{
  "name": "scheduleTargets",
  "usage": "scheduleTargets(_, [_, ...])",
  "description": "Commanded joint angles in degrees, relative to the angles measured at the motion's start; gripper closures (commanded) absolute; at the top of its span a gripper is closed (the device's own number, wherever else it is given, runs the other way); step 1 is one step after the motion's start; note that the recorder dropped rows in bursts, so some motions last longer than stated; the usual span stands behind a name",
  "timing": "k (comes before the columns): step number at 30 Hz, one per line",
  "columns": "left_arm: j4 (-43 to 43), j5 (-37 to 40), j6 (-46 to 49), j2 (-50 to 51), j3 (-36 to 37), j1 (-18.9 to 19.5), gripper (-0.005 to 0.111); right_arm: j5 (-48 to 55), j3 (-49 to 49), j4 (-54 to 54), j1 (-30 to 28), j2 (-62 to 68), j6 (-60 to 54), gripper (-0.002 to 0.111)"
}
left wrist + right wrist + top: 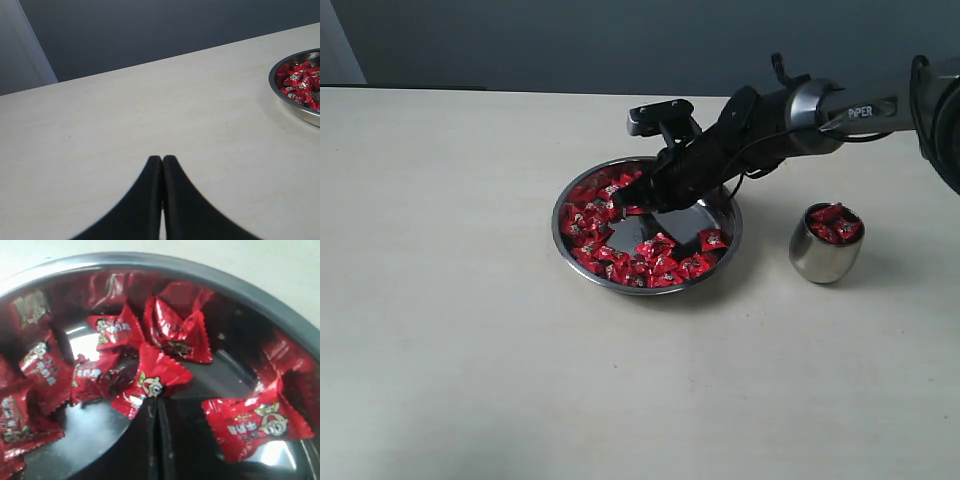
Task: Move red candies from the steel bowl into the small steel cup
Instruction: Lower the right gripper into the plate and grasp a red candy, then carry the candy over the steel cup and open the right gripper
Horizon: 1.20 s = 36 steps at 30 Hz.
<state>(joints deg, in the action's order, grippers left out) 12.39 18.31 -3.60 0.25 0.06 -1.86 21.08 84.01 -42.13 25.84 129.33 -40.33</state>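
Observation:
The steel bowl (728,240) sits mid-table with many red candies (655,262) around its mirror bottom. My right gripper (623,203) reaches down into the bowl from the right. In the right wrist view its jaws (158,399) are pressed together, and their tips pinch the edge of one red candy (156,374). More candies (252,422) lie around it inside the bowl (210,271). The small steel cup (825,258) stands right of the bowl and holds a few red candies (834,223). My left gripper (162,159) is shut and empty above bare table, with the bowl (296,107) off to one side.
The pale table (470,330) stretches wide on the left and in front of the bowl. A dark wall (570,40) backs the table's far edge. The right arm's link (820,110) passes above the gap between bowl and cup.

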Motion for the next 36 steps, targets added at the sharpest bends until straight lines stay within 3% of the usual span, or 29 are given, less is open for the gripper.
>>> scheduleTargets(1, [0.06, -0.39, -0.31, -0.25, -0.06, -0.02, 0.106, 0.22, -0.07, 0.04, -0.1, -3.1, -0.06, 0.109])
scheduleTargets(11, [0.06, -0.39, -0.31, -0.25, -0.06, -0.02, 0.106, 11.02, -1.56, 4.98, -0.1, -11.97, 1.19, 0.109])
scheduleTargets(18, [0.06, -0.39, -0.31, -0.25, -0.06, -0.02, 0.106, 7.29, -15.79, 9.31, -3.72, -25.64, 6.26, 0.109])
scheduleTargets(26, [0.06, -0.39, -0.31, -0.25, -0.06, -0.02, 0.106, -0.9, -35.45, 12.9, -11.62, -43.2, 11.06, 0.109])
scheduleTargets(32, [0.06, -0.39, -0.31, -0.25, -0.06, -0.02, 0.106, -0.68, -40.35, 17.93, -17.29, -45.52, 13.43, 0.109])
scheduleTargets(36, [0.06, -0.39, -0.31, -0.25, -0.06, -0.02, 0.106, -0.42, -40.69, 19.12, -17.81, -45.12, 13.43, 0.109])
